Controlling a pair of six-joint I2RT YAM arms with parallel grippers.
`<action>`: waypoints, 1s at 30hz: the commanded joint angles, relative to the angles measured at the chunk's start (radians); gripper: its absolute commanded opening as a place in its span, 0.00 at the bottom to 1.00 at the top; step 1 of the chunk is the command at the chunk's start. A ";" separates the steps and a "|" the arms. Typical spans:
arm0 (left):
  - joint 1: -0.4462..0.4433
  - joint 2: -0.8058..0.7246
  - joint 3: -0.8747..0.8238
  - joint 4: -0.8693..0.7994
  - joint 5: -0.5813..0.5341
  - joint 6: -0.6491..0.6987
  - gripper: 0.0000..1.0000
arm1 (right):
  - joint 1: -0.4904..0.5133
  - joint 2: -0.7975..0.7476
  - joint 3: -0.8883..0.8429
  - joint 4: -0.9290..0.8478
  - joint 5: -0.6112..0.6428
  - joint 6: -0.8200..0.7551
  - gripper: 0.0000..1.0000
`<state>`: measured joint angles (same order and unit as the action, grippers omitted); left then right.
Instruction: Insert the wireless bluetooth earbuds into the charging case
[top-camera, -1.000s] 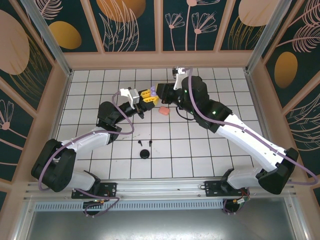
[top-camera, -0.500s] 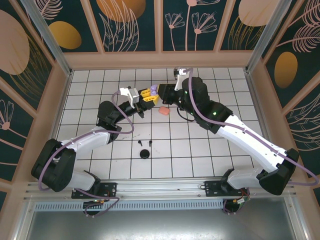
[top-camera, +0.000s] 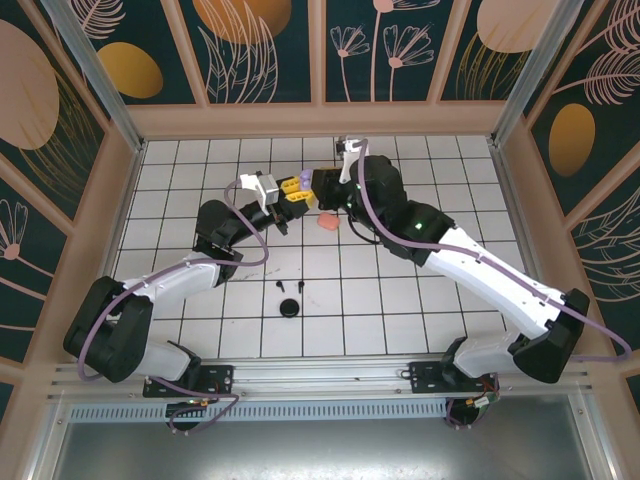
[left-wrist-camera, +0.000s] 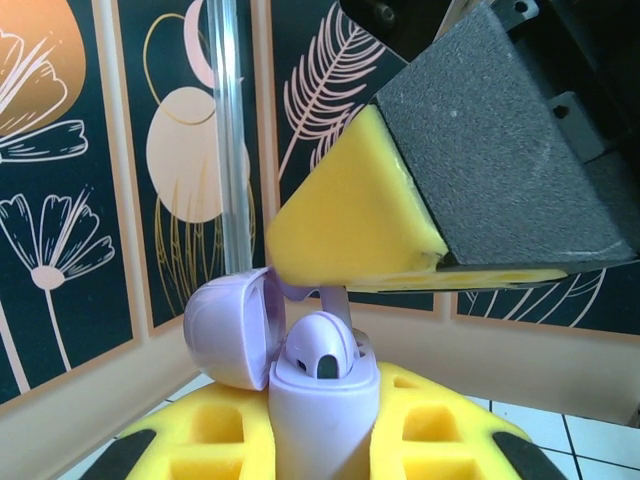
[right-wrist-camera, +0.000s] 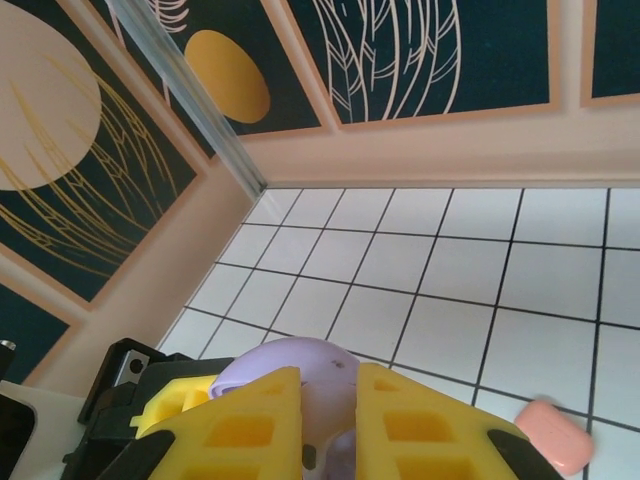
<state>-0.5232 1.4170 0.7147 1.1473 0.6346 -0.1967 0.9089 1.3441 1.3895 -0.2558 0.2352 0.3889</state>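
While the left gripper (top-camera: 296, 193) stays out of contact with the table (top-camera: 400, 320), it is clenched on the lilac case (left-wrist-camera: 322, 420), lid (left-wrist-camera: 230, 325) hinged open. The right gripper (right-wrist-camera: 330, 405) meets it from the opposite side, tips directly over the case mouth. One lilac bud (left-wrist-camera: 322, 350) sits in its well. A second bud's stem (left-wrist-camera: 335, 298) rises behind it to the right pad. The right jaws look pinched on that second bud with a narrow gap, though the pad hides the contact point.

Risks (judgement):
- If the stem is off-line with the empty well, the bud could jam on the rim or tip out on release. A fall from here would land it on tile, and it may bounce away.
- If the push down is too firm, the case could slip or rotate in the left foam pads.
- The right pad is broad and close to both the lid and the seated bud. A sideways exit could knock the lid onto the stem or drag the seated bud out.
- The grippers are nearly touching, so any lateral correction risks pad-on-pad contact.

Room:
- The work sits mid-table towards the back wall (top-camera: 320, 118), with a few tile rows between.
- The pink case (top-camera: 327, 222) lies on the tile just on the near side of the grippers and is the closest obstacle if either arm lowers.
- The black case (top-camera: 290, 307) and two black buds (top-camera: 278, 287) are well apart, nearer the bases.
- There is open tile on either side.
- The cleanest retreat for the right gripper is probably straight up.
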 joint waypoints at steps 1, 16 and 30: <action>-0.011 0.002 0.062 0.085 0.013 -0.022 0.00 | 0.042 0.048 0.024 -0.102 -0.017 -0.053 0.16; -0.020 0.017 0.062 0.077 0.022 -0.029 0.00 | 0.018 0.067 0.096 -0.100 -0.002 -0.018 0.39; -0.026 0.023 0.061 0.077 0.017 -0.030 0.00 | -0.047 -0.001 0.141 -0.058 -0.091 0.069 0.68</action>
<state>-0.5407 1.4410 0.7464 1.1648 0.6254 -0.2153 0.8768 1.3758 1.4876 -0.3305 0.1780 0.4316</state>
